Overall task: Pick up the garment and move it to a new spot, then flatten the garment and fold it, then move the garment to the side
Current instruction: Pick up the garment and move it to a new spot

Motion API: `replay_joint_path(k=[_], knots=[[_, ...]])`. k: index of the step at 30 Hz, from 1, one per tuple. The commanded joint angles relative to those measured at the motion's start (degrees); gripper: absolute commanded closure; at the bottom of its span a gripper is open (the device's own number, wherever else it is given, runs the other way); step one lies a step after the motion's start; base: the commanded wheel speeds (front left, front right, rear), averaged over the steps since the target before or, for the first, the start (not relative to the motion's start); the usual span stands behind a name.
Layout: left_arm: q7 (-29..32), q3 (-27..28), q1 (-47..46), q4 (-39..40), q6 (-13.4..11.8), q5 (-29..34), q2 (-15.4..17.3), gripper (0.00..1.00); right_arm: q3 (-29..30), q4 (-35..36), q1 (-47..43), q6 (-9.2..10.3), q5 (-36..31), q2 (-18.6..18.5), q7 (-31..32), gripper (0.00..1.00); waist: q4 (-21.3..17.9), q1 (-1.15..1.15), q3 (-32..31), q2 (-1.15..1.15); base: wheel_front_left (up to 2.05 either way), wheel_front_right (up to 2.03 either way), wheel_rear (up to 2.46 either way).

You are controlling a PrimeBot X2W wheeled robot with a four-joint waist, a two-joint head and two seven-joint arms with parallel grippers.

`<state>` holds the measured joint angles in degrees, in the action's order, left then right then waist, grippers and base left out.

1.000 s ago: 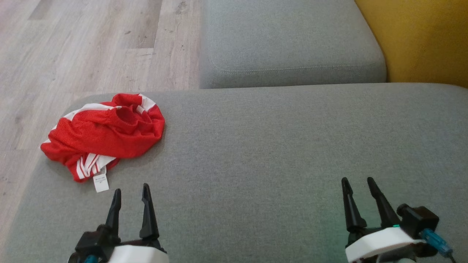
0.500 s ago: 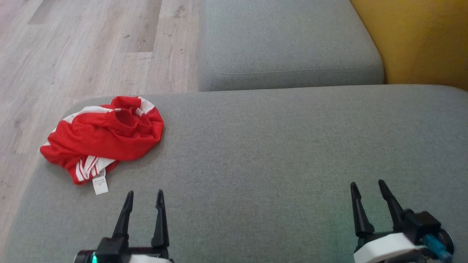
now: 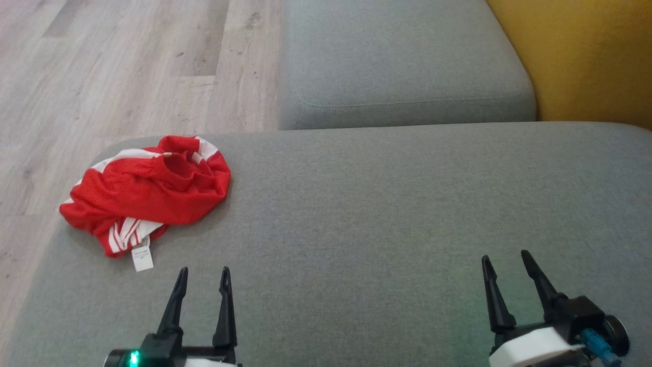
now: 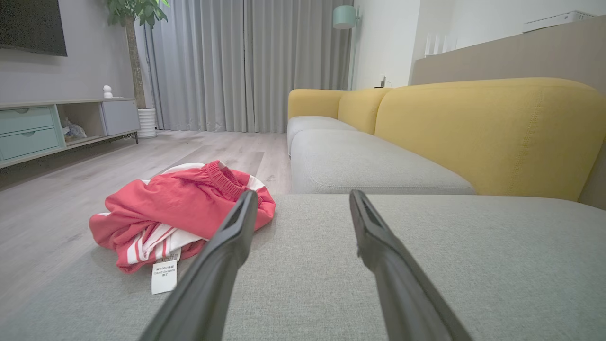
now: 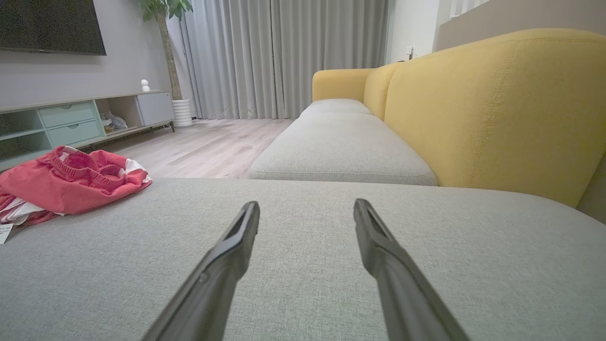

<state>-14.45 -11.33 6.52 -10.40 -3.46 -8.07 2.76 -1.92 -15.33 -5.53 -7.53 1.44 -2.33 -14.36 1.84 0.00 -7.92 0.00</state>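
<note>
Garment crumpled at far-left corner of grey sofa cushion, label on near side. Left hand just short of it, splayed and empty. I'd grab a thick fold near the waistband, not the label. Right hand well apart, also spread.

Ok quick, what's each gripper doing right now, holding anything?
Left gripper: jaws open, holding nothing.
Right gripper: jaws open, holding nothing.
</note>
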Motion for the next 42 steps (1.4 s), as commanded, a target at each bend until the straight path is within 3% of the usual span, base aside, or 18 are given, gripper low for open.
replay_joint_path(k=[1, 7, 16, 26, 31, 35, 42], knots=[[-0.55, 1.59, -1.86, 1.68, 0.23, -0.03, 0.11, 0.00, -1.68, 1.81, 1.27, 0.04, -0.05, -0.54, -0.63, 0.00, 0.43, 0.00, 0.11, 0.00, 0.00, 0.00, 0.00], [-0.55, 1.69, -2.98, 1.95, -0.04, -0.52, 0.11, 0.00, -1.78, 2.12, 0.63, 0.04, 0.44, -0.54, -0.63, 0.00, 6.41, 0.00, 1.00, 0.00, 0.00, 0.00, 0.00], [-0.55, 4.79, -4.59, 2.95, -0.39, 0.15, 0.11, 0.00, 0.06, 2.55, 2.01, 0.04, 1.23, -0.54, -0.63, 0.00, 23.16, 0.00, 4.00, 0.00, 0.00, 0.00, 0.00], [-0.55, 10.55, -4.09, 8.34, -3.65, -0.54, 0.11, 0.00, -2.54, 0.87, 8.73, 0.04, -1.74, -0.54, -0.63, 0.00, 27.34, 0.00, 9.37, 0.00, 0.00, 0.00, 0.00], [-0.55, 11.88, -4.64, 9.92, -3.85, 0.30, 0.11, 0.00, -2.17, 0.64, 9.52, 0.04, -2.80, -0.54, -0.63, 0.00, 28.07, 0.00, 10.27, 0.00, 0.00, 0.00, 0.00], [-0.55, 12.67, -8.64, 10.43, -1.46, 2.68, 0.34, 0.00, -0.22, 1.19, 8.09, 0.04, -4.68, -0.54, -0.63, 0.00, 28.73, 0.00, 11.03, 0.00, 0.00, 0.00, 0.00], [-0.55, 9.01, -24.39, 4.54, 7.30, 3.89, 2.74, 0.00, 5.09, 4.06, 5.50, 0.04, -8.97, -2.21, -0.63, 0.00, 28.58, 0.00, 16.72, 0.00, 0.00, 0.00, 0.00]])
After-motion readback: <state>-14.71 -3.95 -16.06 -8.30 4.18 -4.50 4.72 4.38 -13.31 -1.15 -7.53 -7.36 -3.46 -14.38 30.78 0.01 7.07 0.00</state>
